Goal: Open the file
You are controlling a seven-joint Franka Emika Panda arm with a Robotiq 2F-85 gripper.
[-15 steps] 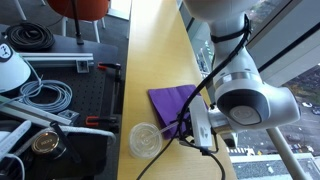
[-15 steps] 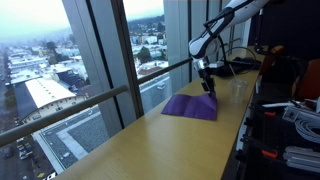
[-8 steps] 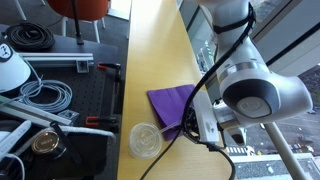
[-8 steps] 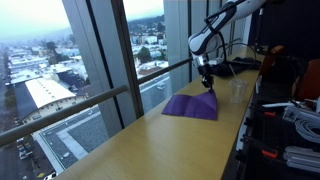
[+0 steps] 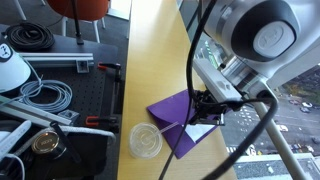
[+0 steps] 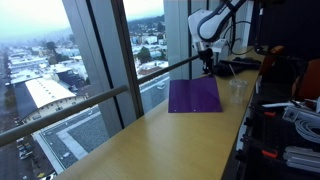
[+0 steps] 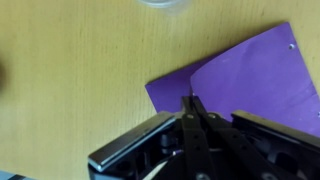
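The purple file [image 5: 168,106] lies on the yellow table [image 5: 150,50] beside the window. Its top cover is raised and stands as an upright purple sheet [image 6: 195,95] in an exterior view. White sheets [image 5: 203,131] show beneath the lifted cover. My gripper [image 5: 207,103] is shut on the cover's edge, holding it up from the top [image 6: 207,70]. In the wrist view the fingertips [image 7: 188,100] meet in a point at the edge of the purple cover [image 7: 250,75].
A clear round cup stands on the table just beside the file, its edge at the top of the wrist view [image 7: 165,3]. A black bench with cables [image 5: 45,95] and red clamps [image 5: 100,68] borders the table. Window glass [image 6: 100,50] runs along the other side.
The gripper closed on the file's cover edge and rose with it. The cover swung up from flat to upright, and white sheets came into view.
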